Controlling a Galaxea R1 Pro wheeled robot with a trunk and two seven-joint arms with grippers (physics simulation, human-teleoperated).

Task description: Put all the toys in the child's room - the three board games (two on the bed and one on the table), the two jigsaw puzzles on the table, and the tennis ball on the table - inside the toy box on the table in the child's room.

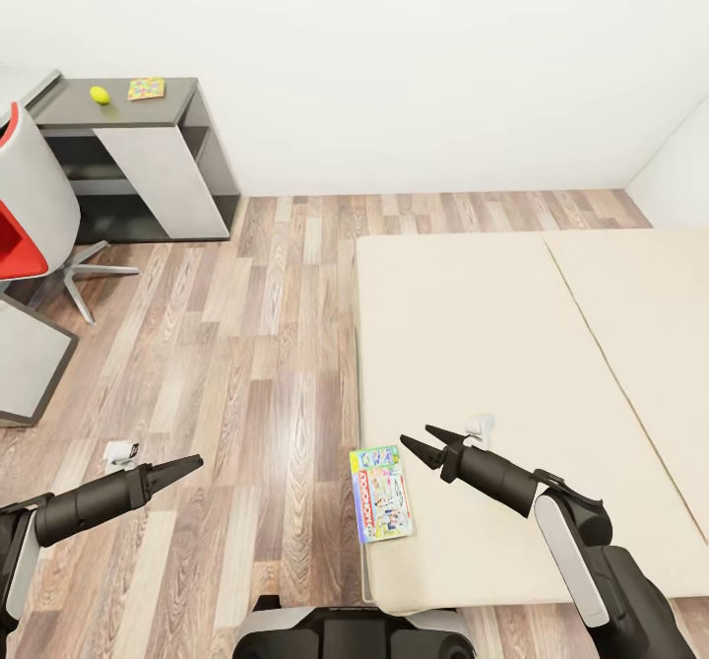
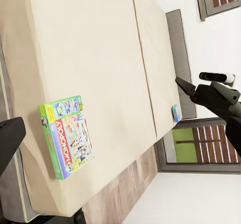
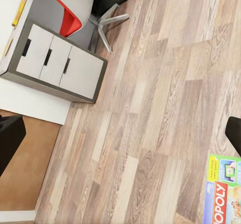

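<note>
A green-edged board game (image 1: 381,493) with a red banner lies flat on the bed (image 1: 512,344), at the near left corner of the beige mattress. My right gripper (image 1: 418,445) hovers open just right of it, holding nothing. Over the wood floor left of the bed, my left gripper (image 1: 187,464) is open and empty. In the left wrist view the same board game (image 2: 68,136) shows, and a small blue board game (image 2: 176,113) lies at the far end of the bed. A tennis ball (image 1: 99,95) and a jigsaw puzzle (image 1: 146,88) rest on the table's dark-grey cabinet (image 1: 167,112). The toy box is out of view.
A red-and-grey swivel chair (image 1: 30,216) stands on the floor at the left, beside the white drawers (image 3: 55,58) of the table. Wood floor (image 1: 256,344) runs between the table and the bed. White walls close the far side.
</note>
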